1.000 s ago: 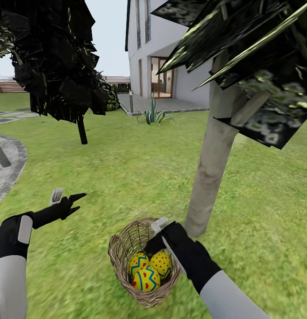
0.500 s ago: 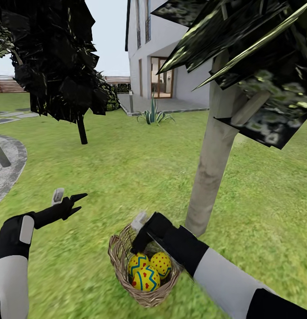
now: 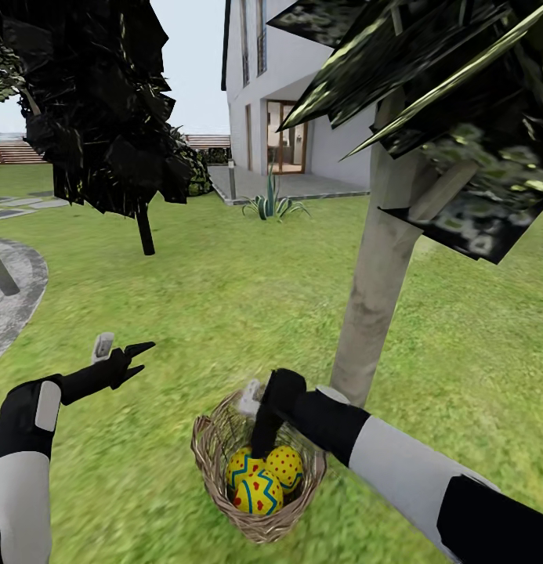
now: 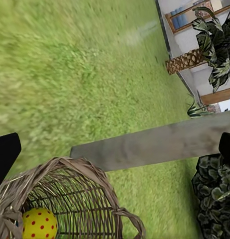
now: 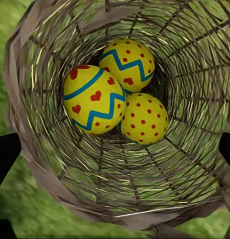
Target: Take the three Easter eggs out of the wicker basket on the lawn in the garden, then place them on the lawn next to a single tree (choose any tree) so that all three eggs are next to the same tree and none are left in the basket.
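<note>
In the head view the right pincer (image 3: 258,423) points down from above the wicker basket (image 3: 216,470), and one finger covers part of the far egg (image 3: 241,462); it does not touch an egg. In the left wrist view the basket is cut off at the picture's edge, so one dotted egg (image 4: 39,224) shows only in part. The tree (image 3: 377,290) beside the basket has its crown cut off by the picture's top edge.

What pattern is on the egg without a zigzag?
Yellow egg with small red dots, clearest in the right wrist view.
</note>
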You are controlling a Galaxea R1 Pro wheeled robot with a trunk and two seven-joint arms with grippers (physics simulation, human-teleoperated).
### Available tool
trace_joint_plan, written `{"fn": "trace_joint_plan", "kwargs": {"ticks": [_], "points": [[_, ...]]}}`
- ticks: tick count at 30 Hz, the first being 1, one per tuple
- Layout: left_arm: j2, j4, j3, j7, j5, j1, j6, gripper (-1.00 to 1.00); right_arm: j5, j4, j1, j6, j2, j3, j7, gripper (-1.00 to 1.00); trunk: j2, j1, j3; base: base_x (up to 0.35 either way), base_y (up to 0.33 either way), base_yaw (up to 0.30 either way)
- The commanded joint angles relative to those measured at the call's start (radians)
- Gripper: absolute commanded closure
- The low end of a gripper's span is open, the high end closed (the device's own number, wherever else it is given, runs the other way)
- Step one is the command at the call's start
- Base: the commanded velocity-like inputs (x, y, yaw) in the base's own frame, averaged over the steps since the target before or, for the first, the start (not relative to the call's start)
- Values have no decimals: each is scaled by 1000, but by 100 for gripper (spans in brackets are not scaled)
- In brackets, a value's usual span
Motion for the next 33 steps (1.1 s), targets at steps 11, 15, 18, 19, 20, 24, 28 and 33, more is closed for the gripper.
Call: {"fn": "trace_joint_plan", "kwargs": {"ticks": [11, 15, 18, 19, 20, 24, 28, 33], "points": [[-5, 2, -1, -6, -4, 0, 4, -100, 176, 54, -3, -181, -29, 2, 128, -100, -28, 15, -13, 0, 0, 0], [-5, 0, 0, -6, -4, -1, 4, -100, 187, 53, -1, -182, -23, 7, 119, -100, -28, 15, -13, 0, 0, 0], [-5, 1, 1, -6, -4, -1, 4, -100, 219, 54, 3, -184, -21, 6, 112, -100, -42, 23, -20, 0, 0, 0], [-5, 1, 1, -5, -4, -1, 4, -100, 233, 54, 5, -184, -21, 6, 109, -100, -49, 27, -23, 0, 0, 0], [-5, 2, 1, -5, -4, -1, 4, -100, 248, 54, 7, -185, -20, 5, 106, -100, -49, 27, -23, 0, 0, 0], [-5, 2, 1, -5, -4, -1, 3, -100, 262, 54, 8, -185, -20, 2, 103, -100, -49, 27, -23, 0, 0, 0], [-5, 2, 1, -5, -4, -1, 3, -100, 265, 49, 8, -188, -20, -1, 102, -100, -49, 27, -23, 0, 0, 0], [-5, 2, 1, -5, -4, 0, 4, -100, 260, 54, 8, -301, -20, -5, 105, -100, -63, 34, -29, 0, 0, 0]]}}
